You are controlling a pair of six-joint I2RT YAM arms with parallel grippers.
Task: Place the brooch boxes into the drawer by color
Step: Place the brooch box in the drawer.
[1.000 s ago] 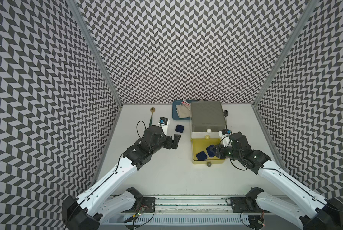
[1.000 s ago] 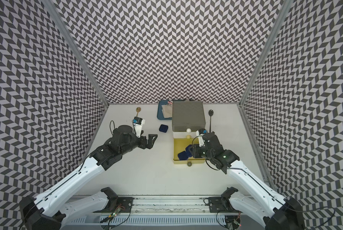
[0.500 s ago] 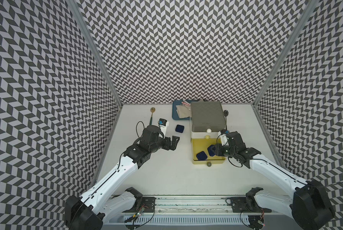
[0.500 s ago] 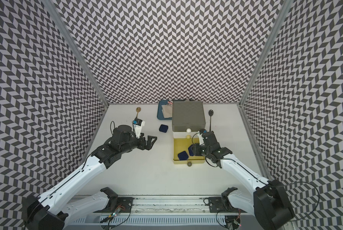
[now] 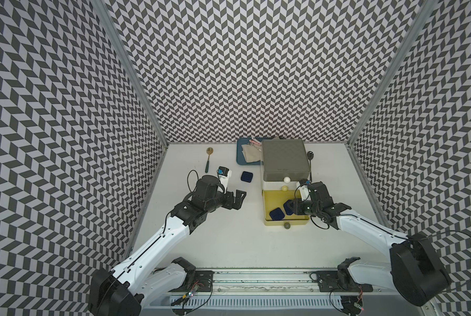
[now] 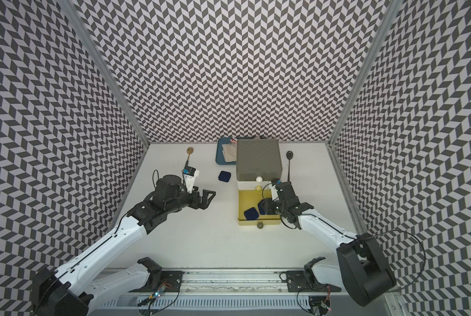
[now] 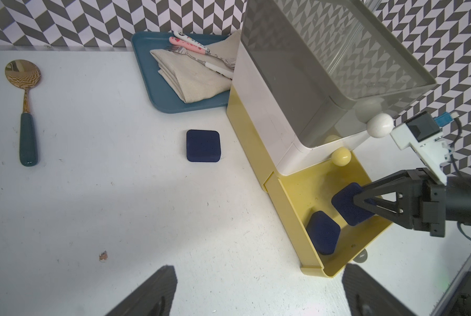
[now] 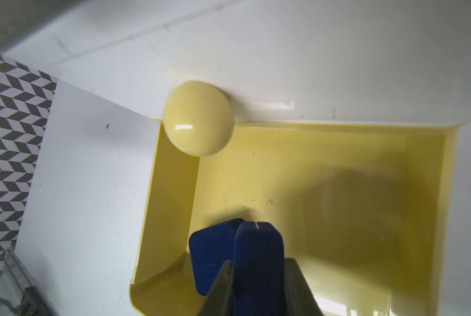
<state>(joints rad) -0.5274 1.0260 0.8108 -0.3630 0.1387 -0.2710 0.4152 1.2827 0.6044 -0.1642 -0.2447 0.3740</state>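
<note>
The drawer chest [image 5: 285, 161] stands at the back, and its yellow bottom drawer [image 5: 272, 197] is pulled open. My right gripper [image 5: 293, 209] [image 8: 259, 262] is shut on a navy brooch box [image 8: 259, 246] [image 7: 346, 205], held on edge inside that drawer. A second navy box [image 5: 277, 214] [image 7: 323, 235] leans in the drawer beside it. A third navy box [image 5: 246, 177] [image 7: 203, 146] lies flat on the table left of the chest. My left gripper [image 5: 241, 198] [image 7: 259, 268] hangs open and empty over the table, short of that box.
A blue tray [image 5: 240, 158] with a folded napkin and cutlery sits behind the loose box, against the chest. A gold spoon with a teal handle [image 5: 208, 160] lies at the back left. A black spoon [image 5: 310, 158] lies to the right of the chest.
The right arm's rear links have swung round and risen while its gripper, with the navy box, came down over the yellow drawer. The left arm has barely moved.
</note>
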